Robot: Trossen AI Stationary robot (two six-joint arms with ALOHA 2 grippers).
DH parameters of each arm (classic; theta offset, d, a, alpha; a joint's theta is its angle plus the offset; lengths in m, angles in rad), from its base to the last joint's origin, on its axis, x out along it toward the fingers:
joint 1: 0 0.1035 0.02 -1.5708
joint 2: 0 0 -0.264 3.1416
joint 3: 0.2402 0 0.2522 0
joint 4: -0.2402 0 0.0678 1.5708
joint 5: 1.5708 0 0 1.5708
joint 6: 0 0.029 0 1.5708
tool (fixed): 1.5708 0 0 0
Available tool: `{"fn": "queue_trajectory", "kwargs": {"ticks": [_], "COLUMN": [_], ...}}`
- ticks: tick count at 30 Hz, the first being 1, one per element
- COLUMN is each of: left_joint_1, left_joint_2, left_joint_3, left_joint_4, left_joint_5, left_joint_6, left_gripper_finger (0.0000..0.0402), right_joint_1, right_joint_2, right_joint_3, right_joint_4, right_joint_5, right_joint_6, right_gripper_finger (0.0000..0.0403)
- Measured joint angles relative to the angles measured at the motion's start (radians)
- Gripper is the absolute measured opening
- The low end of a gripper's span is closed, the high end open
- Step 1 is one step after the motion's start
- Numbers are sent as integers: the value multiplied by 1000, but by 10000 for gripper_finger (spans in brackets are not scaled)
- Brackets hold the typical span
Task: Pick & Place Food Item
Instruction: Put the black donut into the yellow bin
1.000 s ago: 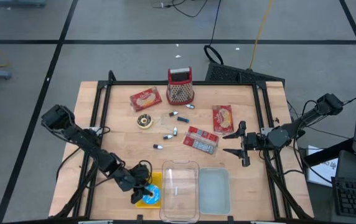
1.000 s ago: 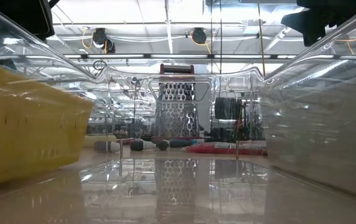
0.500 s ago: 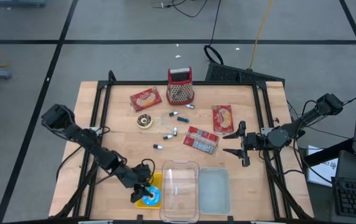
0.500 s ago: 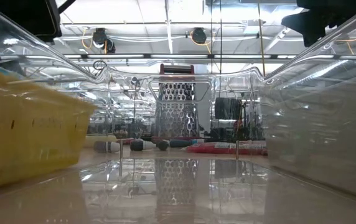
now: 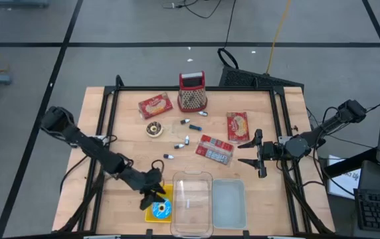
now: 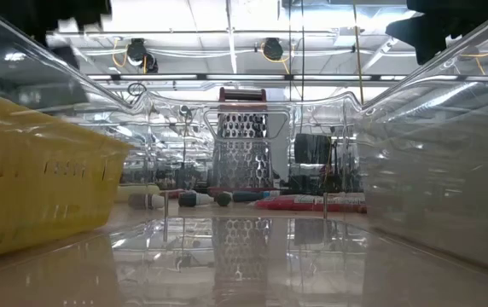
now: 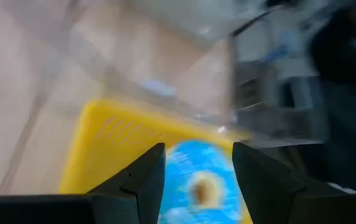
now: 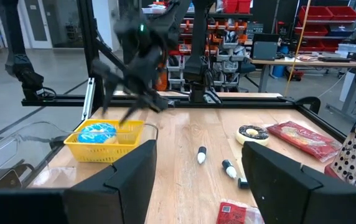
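A blue-iced doughnut lies inside a small yellow basket that stands on the table near its front edge, left of a clear tub. My left gripper hangs open just above the basket's far side and touches nothing. In the left wrist view the doughnut shows below the gap between the fingers, resting in the basket. My right gripper waits open and bare at the table's right side, level, well above the wood.
A grey-blue tub stands right of the clear tub. Farther back are a red-topped grater, three food packets, a dark-iced doughnut and several little markers mid-table.
My left gripper has risen out of the yellow basket and drawn back a little toward the table's far edge, rolling slightly. The blue doughnut stays lying in the basket and shows more fully from above.
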Motion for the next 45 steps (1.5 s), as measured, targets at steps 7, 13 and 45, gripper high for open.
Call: {"fn": "queue_trajectory", "kwargs": {"ticks": [7,13,45], "left_joint_1": [-37,36,633], "left_joint_2": [-125,-130,-217], "left_joint_3": [-7,-80,-163], "left_joint_4": [166,408,-28], "left_joint_5": [-234,-346,-294], "left_joint_6": [603,983,226], "left_gripper_finger": [186,186,186], "right_joint_1": [0,-1,-685], "right_joint_2": [0,0,15], "right_joint_3": [0,-6,-34], "right_joint_4": [0,-17,-9], "right_joint_5": [0,-30,-473], "right_joint_6": [-10,-46,-134], "right_gripper_finger": [226,222,212]}}
